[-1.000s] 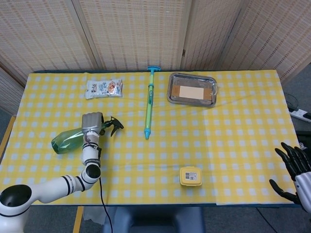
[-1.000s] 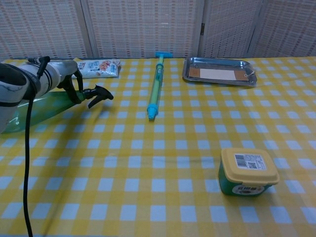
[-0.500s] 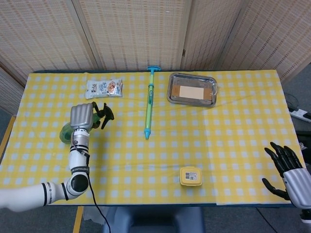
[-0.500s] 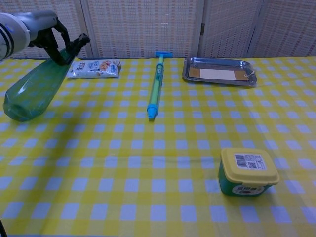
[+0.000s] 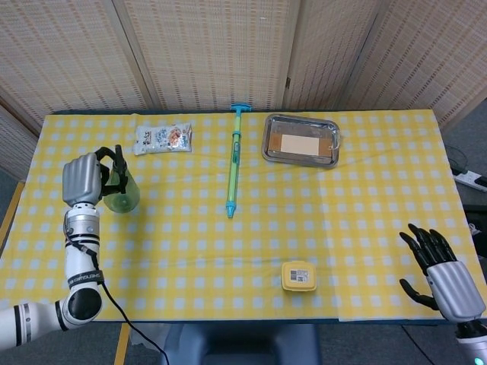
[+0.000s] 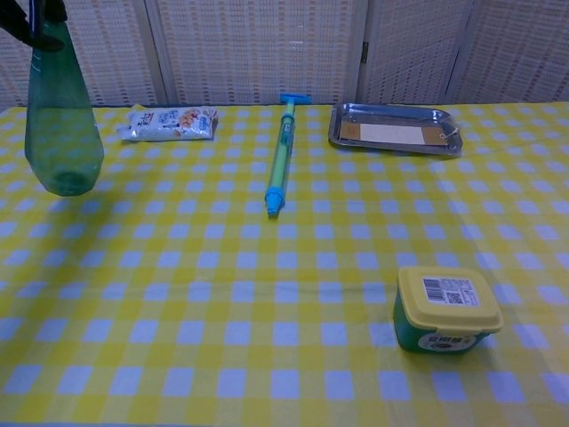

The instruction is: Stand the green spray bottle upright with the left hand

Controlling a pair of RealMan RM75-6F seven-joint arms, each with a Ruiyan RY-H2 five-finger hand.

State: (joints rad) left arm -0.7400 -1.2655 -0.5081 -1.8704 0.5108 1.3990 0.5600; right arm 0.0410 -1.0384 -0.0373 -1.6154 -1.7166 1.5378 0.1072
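**Bottle Upright in Grasp: Set-Down Pending**

While the bench (image 5: 365,198) with its yellow check cloth fills both views, the work sits at the left of the frame. Left hand (image 5: 82,180) holds the green spray bottle (image 6: 60,124) by its neck, fingers wrapped around the top; the bottle hangs upright, base down. In the chest view the base appears well above the cloth, not touching it. Judged step: final placement. Next move calls for lowering until the base rests flat, then spreading the fingers without tipping the bottle.

Right hand (image 5: 443,275), lower right of the head view, is empty with fingers spread.

Other items, largest first: metal tray (image 5: 301,139) upper centre-right, blue-green pump (image 5: 233,163) centre, snack packet (image 5: 163,138) upper left, yellow-lidded tub (image 5: 298,276) lower centre.
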